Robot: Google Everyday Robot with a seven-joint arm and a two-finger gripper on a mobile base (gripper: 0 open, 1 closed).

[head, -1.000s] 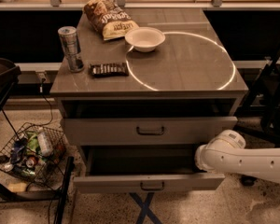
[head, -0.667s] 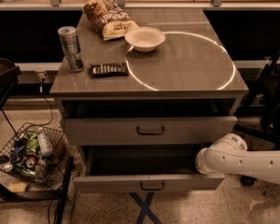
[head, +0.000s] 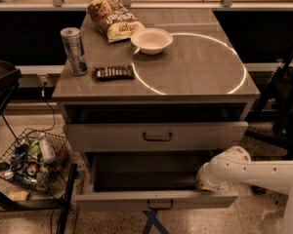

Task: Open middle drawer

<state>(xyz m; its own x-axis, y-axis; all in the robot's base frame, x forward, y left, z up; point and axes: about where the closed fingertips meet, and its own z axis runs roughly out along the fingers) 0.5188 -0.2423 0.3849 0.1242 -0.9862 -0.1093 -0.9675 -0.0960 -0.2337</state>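
Observation:
The middle drawer [head: 156,199] has a low, wide grey front with a small dark bar handle [head: 160,204]. It stands pulled far out of the cabinet, and its plain grey tray [head: 141,172] is bare. My white arm [head: 254,172] comes in from the right. My gripper [head: 203,179] is at the right end of the open tray, just behind the drawer front. The taller-fronted top drawer [head: 156,136] above is out a little. The lowest drawer is hidden under the open one.
On the cabinet top [head: 195,72] are a can [head: 73,50], a dark snack bar [head: 113,72], a white bowl [head: 151,40] and a chip bag [head: 113,18]. A wire basket of rubbish [head: 31,160] stands on the floor at the left. Dark chair legs [head: 278,106] are at the right.
My arm's end has dropped slightly lower and to the left, into the right end of the tray. The middle drawer's front has come a little further out.

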